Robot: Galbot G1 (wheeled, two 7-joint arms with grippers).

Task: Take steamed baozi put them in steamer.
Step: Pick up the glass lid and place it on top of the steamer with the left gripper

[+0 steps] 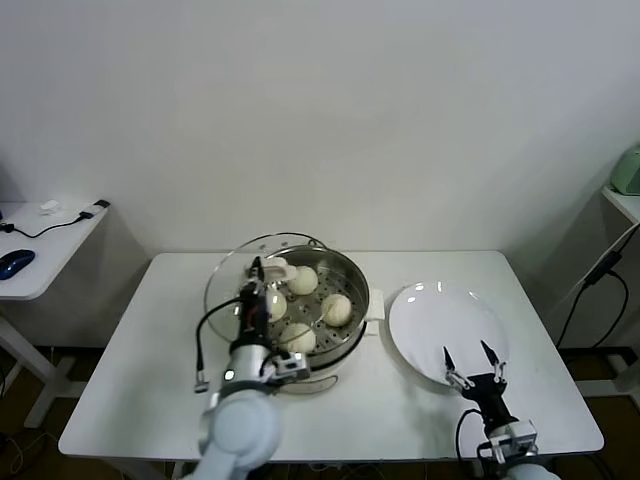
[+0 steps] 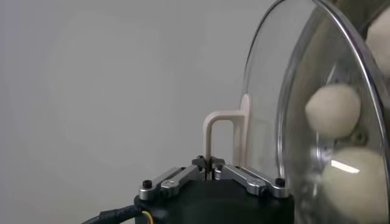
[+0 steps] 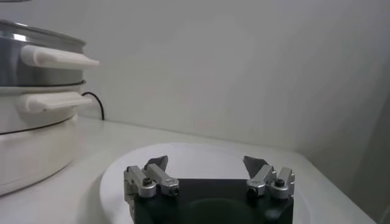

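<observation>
Left gripper (image 1: 262,272): clamped on glass lid (image 1: 232,285) handle, lid tilted, edge over steamer (image 1: 345,272); baozi (image 1: 336,309) inside
Right gripper (image 1: 473,358): spread wide, empty, over plate (image 1: 420,310)

Left claw (image 1: 257,268) raised, pinched closed, right claw (image 1: 471,361) low, fingers spread wide, arm idle

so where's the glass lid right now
In the head view the glass lid is held tilted over the steamer's left side by the left gripper, clamped on its handle.
</observation>
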